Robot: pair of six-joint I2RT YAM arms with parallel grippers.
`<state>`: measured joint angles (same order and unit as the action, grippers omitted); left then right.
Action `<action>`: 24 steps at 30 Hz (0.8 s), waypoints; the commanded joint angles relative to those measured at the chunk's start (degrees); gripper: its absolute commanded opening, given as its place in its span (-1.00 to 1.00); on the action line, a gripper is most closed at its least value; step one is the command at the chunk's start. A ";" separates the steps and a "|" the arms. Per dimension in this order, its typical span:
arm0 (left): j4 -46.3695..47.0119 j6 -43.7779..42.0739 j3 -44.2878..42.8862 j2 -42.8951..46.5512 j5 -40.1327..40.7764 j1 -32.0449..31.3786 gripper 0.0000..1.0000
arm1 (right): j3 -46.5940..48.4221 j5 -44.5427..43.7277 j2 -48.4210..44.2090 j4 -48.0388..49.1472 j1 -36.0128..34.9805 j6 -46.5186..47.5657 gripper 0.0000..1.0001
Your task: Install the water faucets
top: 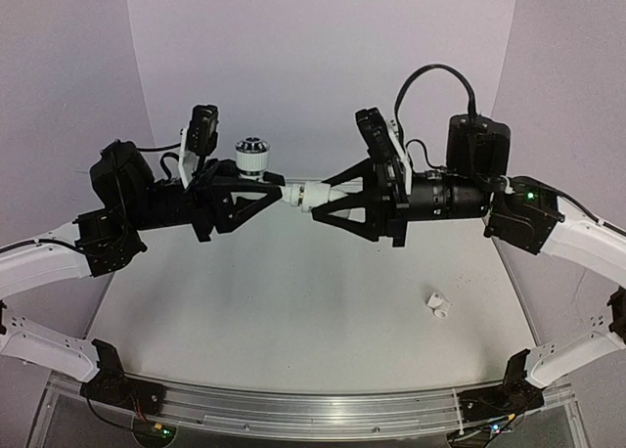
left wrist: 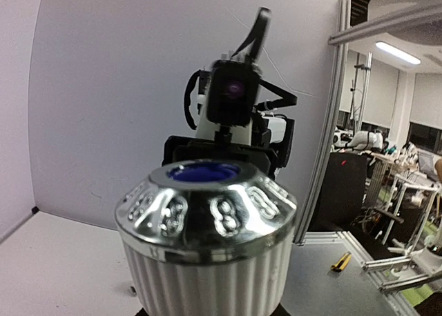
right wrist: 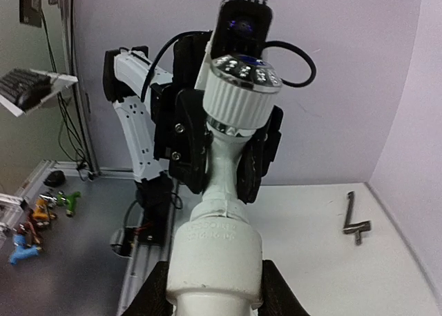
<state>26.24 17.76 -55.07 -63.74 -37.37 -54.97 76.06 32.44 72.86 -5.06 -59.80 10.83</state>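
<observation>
A white water faucet hangs in mid-air between my two grippers. Its tap body (right wrist: pixel 224 168) carries a ribbed round knob (top: pixel 252 155) with a chrome top and a blue centre, which fills the bottom of the left wrist view (left wrist: pixel 207 226). My left gripper (top: pixel 277 192) is shut on the tap body. My right gripper (top: pixel 321 198) is shut on the short tubular fitting (right wrist: pixel 215 243) at the tap's other end, where it touches the tap body. In the right wrist view my right gripper (right wrist: pixel 214 292) clamps the fitting from both sides. Another small white faucet part (top: pixel 437 306) lies on the table at the right.
A dark metal crank-shaped bar (right wrist: pixel 357 223) lies on the white table (top: pixel 293 311) near the back wall. Purple walls close in the back and sides. An aluminium rail (top: pixel 313 409) runs along the near edge between the arm bases.
</observation>
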 commanded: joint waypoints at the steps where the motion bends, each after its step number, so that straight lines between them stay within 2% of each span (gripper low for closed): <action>1: -6.44 -12.91 -0.71 2.16 0.66 -1.11 -0.99 | 5.06 5.24 2.62 6.81 2.62 -26.43 -0.94; 4: -7.39 -12.48 -1.06 2.58 3.52 -1.13 -1.00 | 6.26 10.29 5.27 6.80 4.91 -34.12 -0.64; 5: -7.14 -10.95 -1.20 2.63 4.59 -1.10 -1.00 | 6.72 11.89 5.88 6.80 5.59 -35.21 -0.45; 8: -6.05 -2.80 -1.37 2.80 10.31 -1.08 -0.99 | 7.76 12.51 5.85 5.41 6.61 -31.46 0.24; 10: -5.93 1.77 -1.40 3.27 15.70 -1.10 -0.99 | 9.16 9.76 5.15 1.92 7.47 -25.96 0.50; 15: -1.67 15.61 1.50 4.81 23.38 -1.02 -1.00 | 12.49 -2.30 2.99 -6.87 8.33 -1.31 0.87; 19: 0.87 26.05 3.15 4.96 26.08 -0.87 -0.99 | 10.17 -7.78 -0.64 -7.07 8.27 22.35 0.93; 24: 0.67 35.66 2.29 3.98 25.34 -0.57 -1.00 | 3.03 -12.04 -4.80 -6.47 7.54 53.41 0.93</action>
<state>21.02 42.01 -51.25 -60.58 -13.57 -55.87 84.06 26.36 71.59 -11.35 -51.49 32.74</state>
